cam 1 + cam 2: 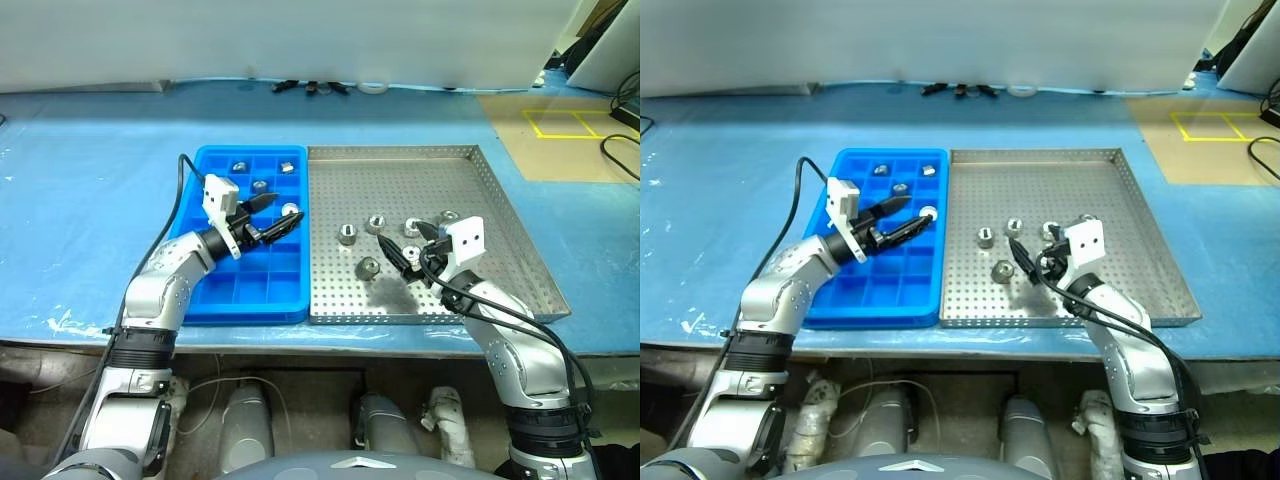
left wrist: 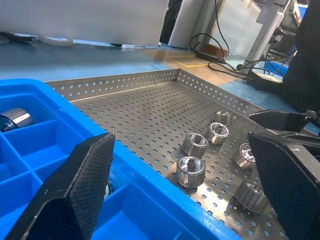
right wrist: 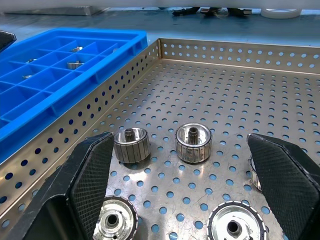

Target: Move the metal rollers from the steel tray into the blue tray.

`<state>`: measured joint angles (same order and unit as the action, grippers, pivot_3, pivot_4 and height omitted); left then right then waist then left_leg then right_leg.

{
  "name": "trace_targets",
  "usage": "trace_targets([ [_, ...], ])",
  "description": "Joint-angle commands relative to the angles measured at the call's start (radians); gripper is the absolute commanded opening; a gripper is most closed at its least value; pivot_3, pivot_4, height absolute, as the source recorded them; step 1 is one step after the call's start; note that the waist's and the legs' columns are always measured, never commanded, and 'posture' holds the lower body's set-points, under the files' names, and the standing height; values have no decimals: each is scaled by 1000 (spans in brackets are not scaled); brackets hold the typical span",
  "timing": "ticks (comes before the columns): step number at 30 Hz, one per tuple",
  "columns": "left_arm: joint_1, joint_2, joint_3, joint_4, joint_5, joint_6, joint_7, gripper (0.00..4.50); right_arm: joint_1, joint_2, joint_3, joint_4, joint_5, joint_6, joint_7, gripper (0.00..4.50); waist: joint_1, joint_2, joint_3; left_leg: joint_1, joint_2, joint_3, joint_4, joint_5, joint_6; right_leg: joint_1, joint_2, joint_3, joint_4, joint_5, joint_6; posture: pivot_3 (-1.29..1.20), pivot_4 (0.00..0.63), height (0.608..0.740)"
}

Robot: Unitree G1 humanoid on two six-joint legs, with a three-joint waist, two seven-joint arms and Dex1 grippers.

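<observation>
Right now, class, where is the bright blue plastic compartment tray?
In the head views, the bright blue plastic compartment tray lies left of the perforated steel tray, rims side by side.

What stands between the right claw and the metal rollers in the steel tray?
Nothing visible. The right claw hangs open just above the steel tray, with the metal rollers loose on the perforated floor directly before its fingers; no other object lies between them.
</observation>
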<state>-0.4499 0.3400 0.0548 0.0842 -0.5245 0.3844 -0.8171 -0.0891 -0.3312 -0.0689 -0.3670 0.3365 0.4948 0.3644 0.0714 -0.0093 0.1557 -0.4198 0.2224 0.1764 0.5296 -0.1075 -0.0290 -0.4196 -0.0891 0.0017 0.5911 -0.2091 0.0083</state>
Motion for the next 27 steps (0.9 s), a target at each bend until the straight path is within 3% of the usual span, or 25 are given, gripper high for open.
trace_targets([
  [1, -40, 13, 17, 17, 7, -39, -24, 4500, -35, -8, -28, -28, 14, 1, -4, 4483, 0, 0, 0, 0, 0, 0, 0, 0, 0, 0, 0, 0, 0, 0, 0, -58, 150, 740],
  [11, -47, 1, 5, 31, 25, -66, -31, 4500, -68, -35, -39, 186, -43, -98, 21, 4483, 1, 0, 0, 0, 0, 0, 1, 0, 0, 0, 0, 0, 0, 0, 0, -46, 150, 740],
  [16, -49, 6, 6, 35, 31, -76, -38, 4500, -54, -40, -72, 180, -30, -120, 28, 4483, 2, 0, 0, 0, 0, 0, 1, 0, 0, 0, 0, 0, 0, 0, 0, -44, 150, 740],
  [21, -177, -19, -28, 136, 61, -122, -81, 4500, -24, -40, -105, 79, 11, -82, 29, 4483, 8, 0, 0, 0, 0, 0, 1, 0, 0, 1, 0, 0, 1, 0, 0, -72, 150, 740],
  [27, -491, -143, -155, 507, 195, -245, -209, 4500, 17, -37, -126, -1, 7, -55, -9, 4483, 24, 0, 0, 0, -1, 0, 5, -1, 1, 4, -1, 0, 1, 1, 0, -171, 150, 740],
])
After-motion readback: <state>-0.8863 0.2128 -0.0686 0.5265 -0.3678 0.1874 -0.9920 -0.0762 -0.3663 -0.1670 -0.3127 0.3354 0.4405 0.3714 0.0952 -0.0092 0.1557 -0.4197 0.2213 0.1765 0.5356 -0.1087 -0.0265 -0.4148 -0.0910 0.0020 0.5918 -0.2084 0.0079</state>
